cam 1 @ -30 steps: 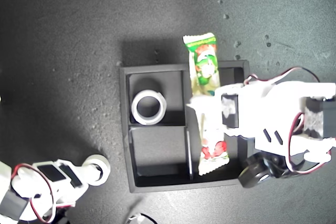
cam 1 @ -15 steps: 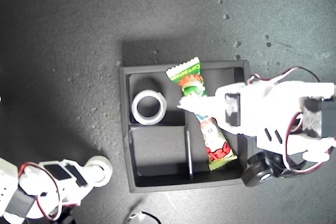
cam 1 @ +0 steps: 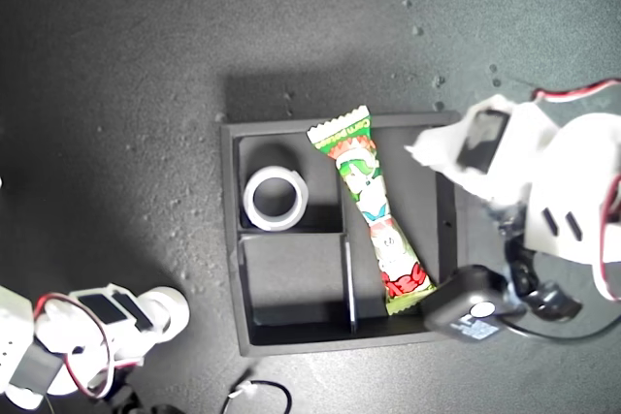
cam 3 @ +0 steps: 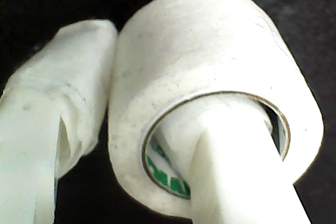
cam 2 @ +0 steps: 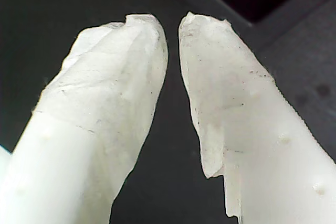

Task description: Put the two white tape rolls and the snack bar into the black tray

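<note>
Gripping a smooth white tape roll [cam 3: 210, 93], my second gripper [cam 3: 173, 145]; my first gripper [cam 2: 173, 22] stands narrowly parted.

— How many tape rolls are on view?
— Two: one tape roll [cam 1: 276, 198] in a small section of the tray [cam 1: 233, 239], a second tape roll [cam 3: 210, 98] outside it, toward the exterior view's lower left.
— Snack bars?
— One snack bar [cam 1: 373, 212].
— Trays?
— One, split into three sections: two small, one long.
— Robot arms?
— Two.
</note>
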`<state>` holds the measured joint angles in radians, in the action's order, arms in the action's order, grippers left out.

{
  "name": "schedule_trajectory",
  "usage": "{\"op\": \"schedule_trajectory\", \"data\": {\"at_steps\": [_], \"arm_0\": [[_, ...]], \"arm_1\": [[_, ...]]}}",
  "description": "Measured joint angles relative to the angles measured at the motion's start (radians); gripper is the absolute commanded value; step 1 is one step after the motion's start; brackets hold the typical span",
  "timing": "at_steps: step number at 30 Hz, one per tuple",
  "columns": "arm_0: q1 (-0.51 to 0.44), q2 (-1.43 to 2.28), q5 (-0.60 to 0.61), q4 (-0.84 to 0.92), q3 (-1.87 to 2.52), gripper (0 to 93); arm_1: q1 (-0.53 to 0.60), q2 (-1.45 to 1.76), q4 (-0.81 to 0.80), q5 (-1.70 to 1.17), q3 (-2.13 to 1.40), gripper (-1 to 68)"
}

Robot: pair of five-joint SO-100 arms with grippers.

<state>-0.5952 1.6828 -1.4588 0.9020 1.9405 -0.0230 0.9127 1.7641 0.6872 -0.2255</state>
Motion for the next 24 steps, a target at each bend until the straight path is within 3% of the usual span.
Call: {"op": "schedule_trajectory", "data": {"at_steps": [11, 15, 21, 24], "arm_0": [[0.161, -0.236, 0.275, 0.382, -0.663, 0.7], [0.187, -0.422, 0.322, 0.517, -0.95, 0.8], [0.19, -0.85, 0.347, 0.853, -1.598, 1.2], [0.19, -0.96, 0.348, 0.899, -1.847, 3.4]], "arm_1": [[-0.028, 0.169, 0.032, 0.365, -0.396, -0.3], [-0.046, 0.17, 0.032, 0.411, -0.454, -0.4], [-0.04, 0.172, 0.032, 0.443, -0.52, -0.4], [-0.029, 0.193, 0.032, 0.451, -0.532, -0.4]]}}
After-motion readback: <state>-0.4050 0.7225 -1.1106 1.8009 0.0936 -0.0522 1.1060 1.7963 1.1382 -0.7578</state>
